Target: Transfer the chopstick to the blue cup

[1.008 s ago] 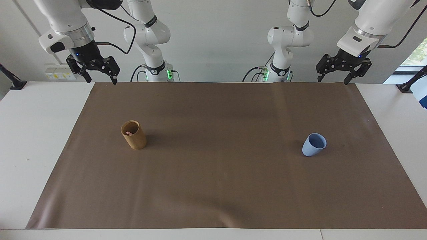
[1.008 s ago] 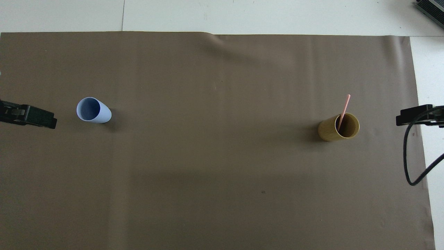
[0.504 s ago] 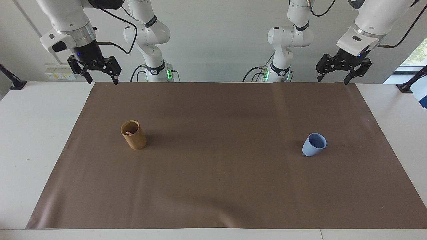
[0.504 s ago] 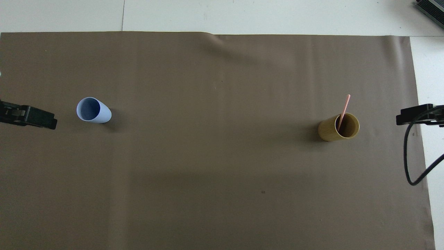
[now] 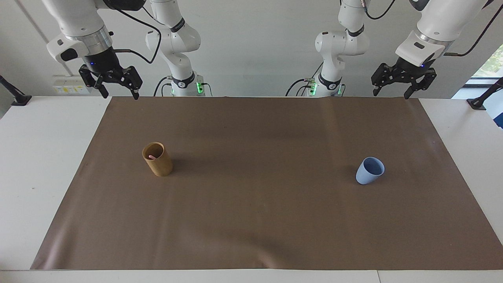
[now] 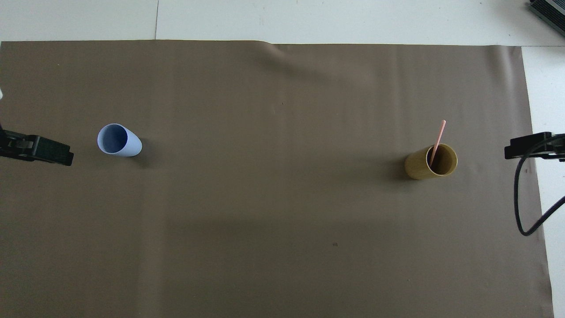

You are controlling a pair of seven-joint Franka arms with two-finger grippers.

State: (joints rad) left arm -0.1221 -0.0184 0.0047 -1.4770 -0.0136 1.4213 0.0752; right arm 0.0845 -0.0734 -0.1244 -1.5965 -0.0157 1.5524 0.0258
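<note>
Here the chopstick (image 6: 438, 140) stands in the tan cup (image 5: 157, 159), toward the right arm's end of the table. The blue cup (image 5: 369, 170) sits toward the left arm's end. The right gripper (image 5: 116, 87) and left gripper (image 5: 394, 87) hang high, jaws wide, holding nothing, well apart from the chopstick.

robot arms: two
grippers: two, the right gripper (image 5: 119, 87) and the left gripper (image 5: 393, 85)
cups: two, one blue cup (image 5: 369, 170), one tan bamboo-coloured cup (image 5: 157, 159)
chopstick (image 6: 438, 140): one
brown mat (image 5: 259, 196): one
</note>
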